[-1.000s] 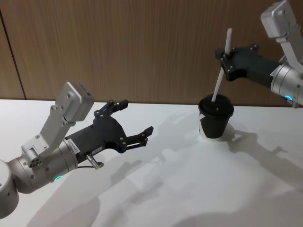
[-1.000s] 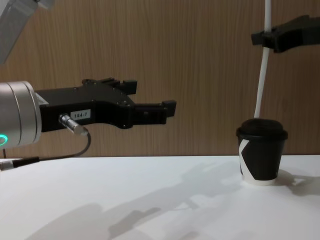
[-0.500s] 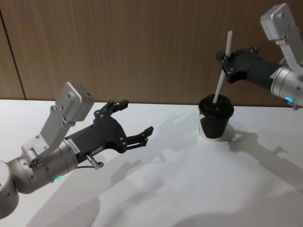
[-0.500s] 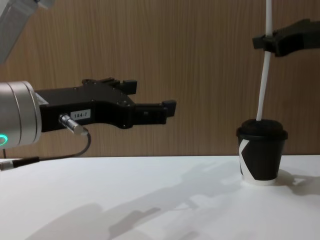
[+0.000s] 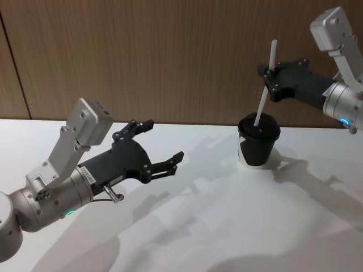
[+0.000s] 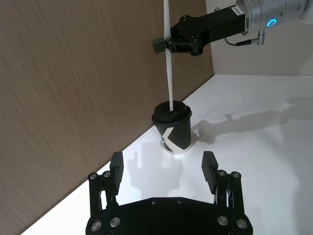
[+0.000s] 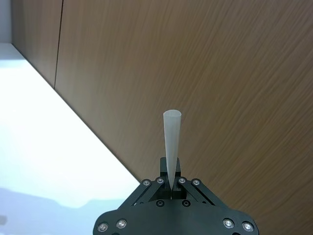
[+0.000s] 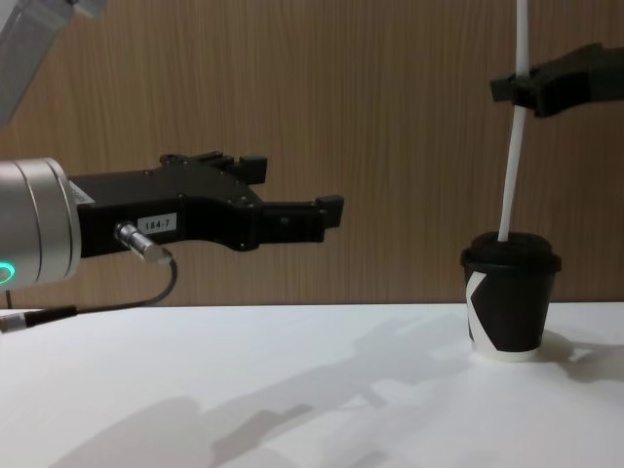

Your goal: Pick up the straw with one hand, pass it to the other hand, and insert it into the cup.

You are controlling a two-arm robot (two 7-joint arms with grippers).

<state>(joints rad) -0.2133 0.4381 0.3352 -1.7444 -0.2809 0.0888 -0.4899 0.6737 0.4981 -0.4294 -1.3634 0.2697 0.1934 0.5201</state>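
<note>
The right gripper (image 5: 269, 76) now sits slightly lower over the cup (image 5: 258, 141). The straw (image 5: 264, 90) stands steeper, toward 12 o'clock, its tip on the lid.

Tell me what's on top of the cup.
A black lid caps the cup; the straw, held by the right pincer, meets its centre. The cup's inside is hidden.

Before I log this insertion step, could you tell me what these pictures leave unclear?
- How deep the straw reaches into the cup: the lid hides its lower end in the head, chest and left wrist views.
- Straw's top end: cut off by the upper edge in the chest view.
- Right end effector, clamped on the straw: its wrist runs off the chest view's right edge.
</note>
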